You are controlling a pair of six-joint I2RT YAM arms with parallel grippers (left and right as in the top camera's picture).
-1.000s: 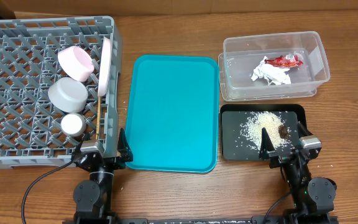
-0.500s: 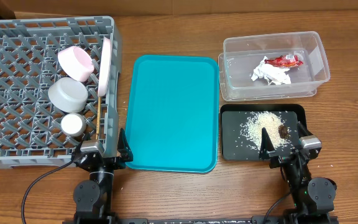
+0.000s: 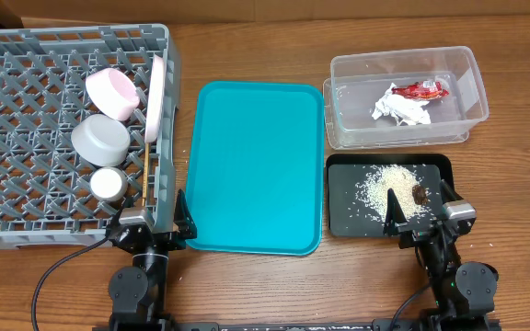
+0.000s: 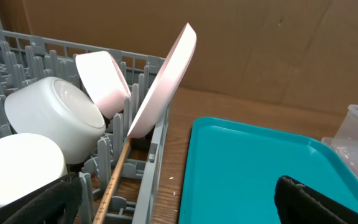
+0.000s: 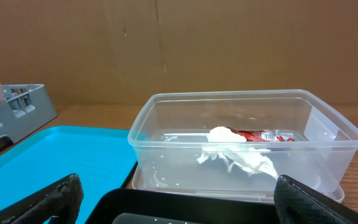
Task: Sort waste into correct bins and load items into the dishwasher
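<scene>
Black jaws stood wide apart and empty on your left gripper (image 3: 151, 226) and right gripper (image 3: 420, 217), both at the desk's near edge. Just beyond the right one, the black tray (image 3: 346, 217) held rice grains (image 3: 386, 184), judged too loose to pinch, and a brown scrap (image 3: 419, 194). Toward the left edge, the grey rack (image 3: 26, 83) carried a cup (image 3: 109, 183), chopsticks (image 3: 146, 170), a white bowl (image 3: 100, 140), a pink bowl (image 3: 111, 90) and the plate (image 3: 155, 97) on edge: likely stiff, slick and breakable, so you would grip rims. Toward the far right corner, the clear tub (image 3: 472, 87) contained the light-looking red wrapper (image 3: 423, 89) and white paper (image 3: 399, 110). The rack wall hid the plate's foot; the chopstick count was unclear.
</scene>
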